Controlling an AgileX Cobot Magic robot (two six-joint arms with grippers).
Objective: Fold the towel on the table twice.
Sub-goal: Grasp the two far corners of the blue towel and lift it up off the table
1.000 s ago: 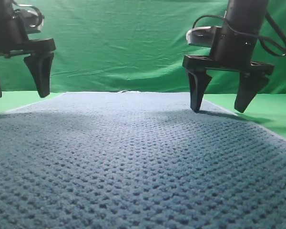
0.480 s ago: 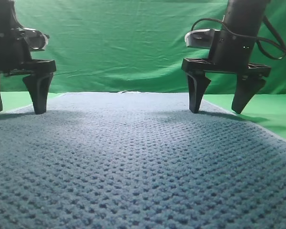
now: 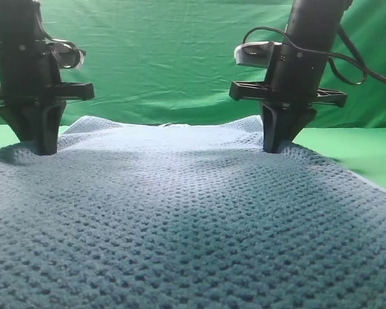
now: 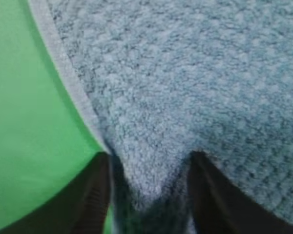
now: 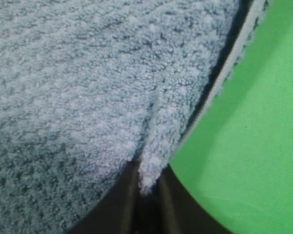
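Observation:
The blue-grey waffle-weave towel [image 3: 193,219] lies spread over the green table [image 3: 363,151] and fills the lower part of the exterior view. My left gripper [image 3: 37,149] is shut on the towel's far left edge, which bunches up around it. My right gripper [image 3: 278,148] is shut on the far right edge, with a raised fold beside it. In the left wrist view the fingers [image 4: 95,195] pinch a thick fold of towel [image 4: 185,83] next to its pale hem. In the right wrist view the fingers [image 5: 124,204] pinch a narrow ridge of towel [image 5: 88,73].
A wrinkled green backdrop cloth [image 3: 174,58] hangs behind the table. Bare green table shows to the left [image 4: 29,131] and right [image 5: 249,136] of the towel. A cable [image 3: 367,67] loops off the right arm.
Both grippers came down onto the towel's far edge and went from open to shut on it. The cloth now bunches up at both far corners.

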